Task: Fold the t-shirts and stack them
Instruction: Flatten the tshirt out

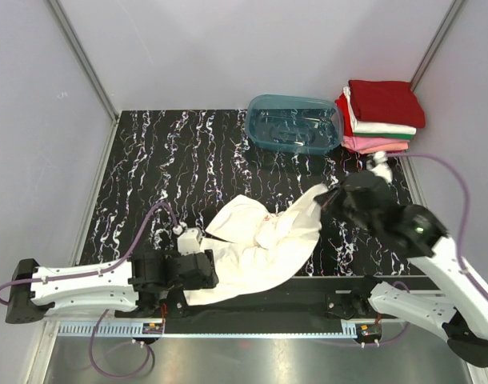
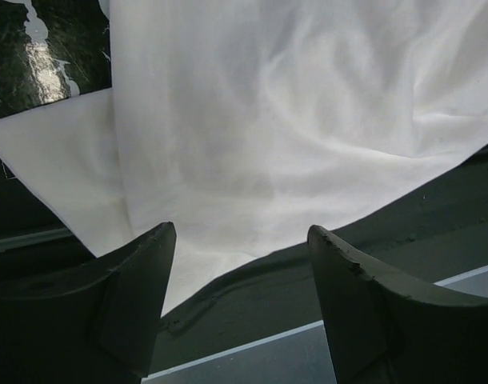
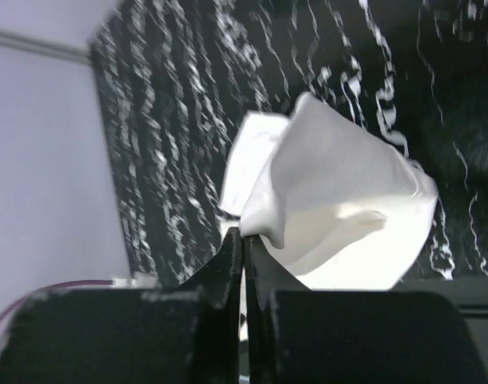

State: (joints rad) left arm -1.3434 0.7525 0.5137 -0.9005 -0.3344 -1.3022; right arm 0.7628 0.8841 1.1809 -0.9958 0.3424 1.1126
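A white t-shirt (image 1: pixel 260 244) lies crumpled across the near middle of the black marbled table, partly over the front edge. My right gripper (image 1: pixel 328 196) is shut on its upper right edge and holds that edge lifted; in the right wrist view the cloth (image 3: pixel 332 200) hangs from the pinched fingertips (image 3: pixel 242 237). My left gripper (image 1: pixel 206 264) is open at the shirt's near left side; in the left wrist view the cloth (image 2: pixel 292 128) lies just ahead of the spread fingers (image 2: pixel 140 280), nothing between them. A stack of folded shirts (image 1: pixel 382 116), dark red on top, sits at the far right.
A translucent teal plastic tub (image 1: pixel 294 122) stands at the back, just left of the folded stack. The table's front edge with its metal rail (image 1: pixel 252 324) runs under the shirt. Grey walls close in the left, back and right sides.
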